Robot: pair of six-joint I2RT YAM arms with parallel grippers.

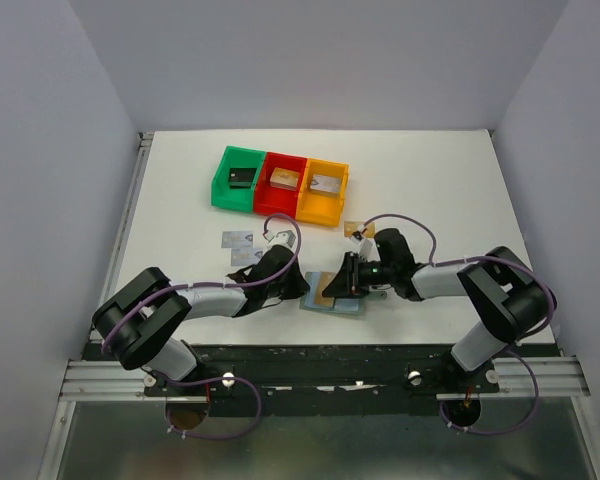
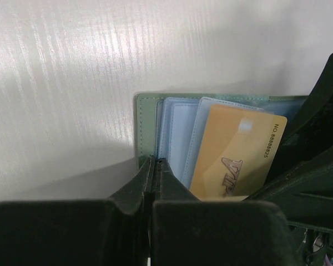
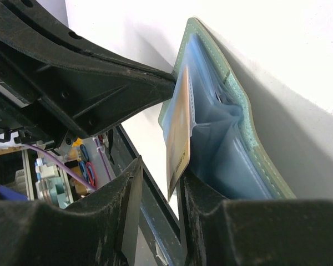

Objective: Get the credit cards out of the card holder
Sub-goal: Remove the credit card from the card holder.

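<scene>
The grey-green card holder (image 1: 332, 301) lies open on the table between my two grippers, its pale blue pockets (image 2: 177, 130) facing up. A tan-gold credit card (image 2: 238, 155) sticks halfway out of one pocket. My left gripper (image 2: 154, 162) is shut on the card holder's green edge (image 2: 146, 122). My right gripper (image 3: 161, 169) is open, with the gold card's (image 3: 178, 127) free end between its fingers: the card rests against one finger and a gap shows on the other side. Three more credit cards lie loose on the table (image 1: 238, 240), (image 1: 248, 257), (image 1: 360, 229).
A green bin (image 1: 220, 185), a red bin (image 1: 268, 165) and an orange bin (image 1: 342, 190) stand in a row at the back, each with cards inside. The right gripper's dark fingers (image 2: 316, 166) crowd the card holder's right side in the left wrist view.
</scene>
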